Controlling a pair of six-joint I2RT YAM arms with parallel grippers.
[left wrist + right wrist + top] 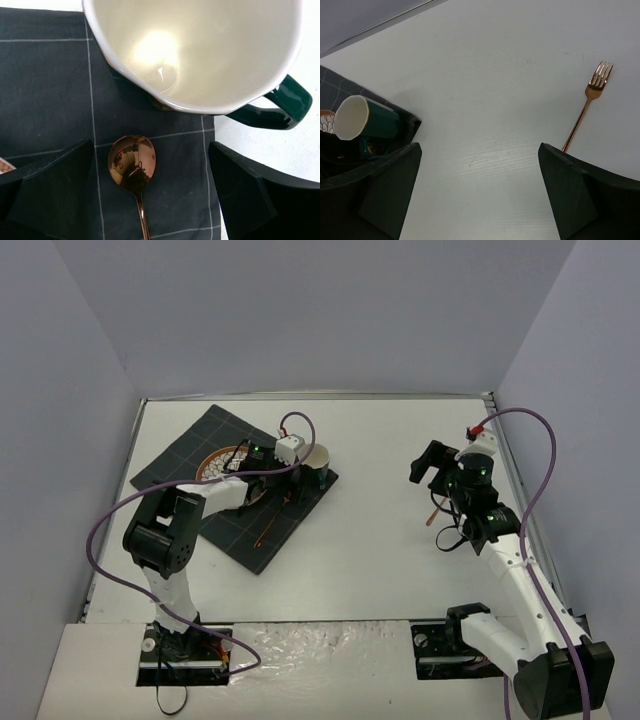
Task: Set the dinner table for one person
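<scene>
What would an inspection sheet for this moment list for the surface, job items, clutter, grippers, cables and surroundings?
Surface: white dinner table, with a dark checked mat lying askew at far left.
Job's things: patterned plate, copper spoon and green mug on the mat, the mug's handle near the mat's edge; copper fork alone on bare table at right.
Clutter: nothing seen.
Grippers: left gripper open, jaws either side of the spoon bowl; right gripper open, empty, fork ahead of it.
Cables: a purple cable loops off each arm.
Surroundings: plain grey walls on three sides.
</scene>
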